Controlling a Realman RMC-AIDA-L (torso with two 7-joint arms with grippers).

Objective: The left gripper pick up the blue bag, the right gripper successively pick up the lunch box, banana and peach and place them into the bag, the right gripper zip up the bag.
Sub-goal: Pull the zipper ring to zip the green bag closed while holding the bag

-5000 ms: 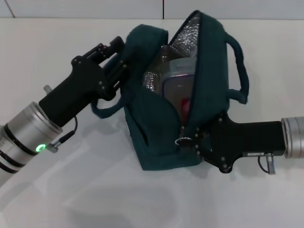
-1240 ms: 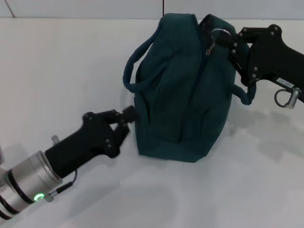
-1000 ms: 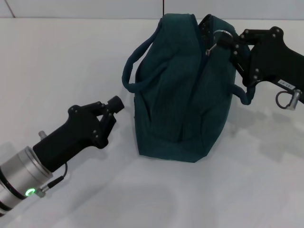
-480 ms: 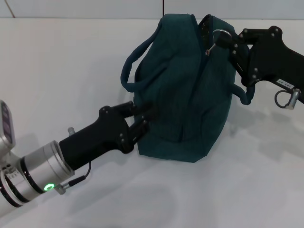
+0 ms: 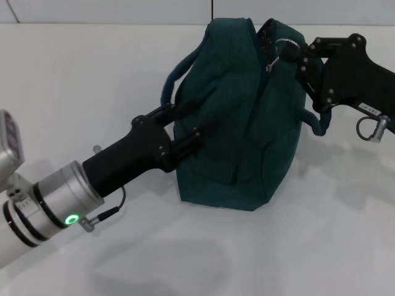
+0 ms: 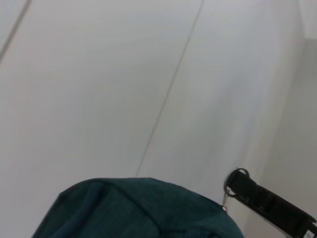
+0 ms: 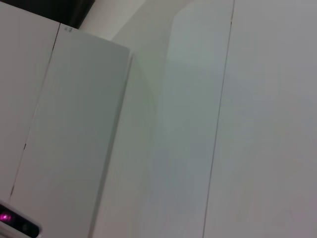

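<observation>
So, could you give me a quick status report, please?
Right gripper at zipper pull, top of blue bag. Left gripper against bag's side. Bag nearly zipped. Nothing in the way.

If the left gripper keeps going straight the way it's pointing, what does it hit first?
The dark teal fabric bag. The left gripper points up and to the right at the bag's near side wall, just below the handle loop, and looks already against it, though depth is unclear.

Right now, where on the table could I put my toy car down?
Bare table lies in front of the blue bag, between the two arms, and behind the left claw. It is crowded at the bag's sides: left claw against it, right claw on the zipper ring.
</observation>
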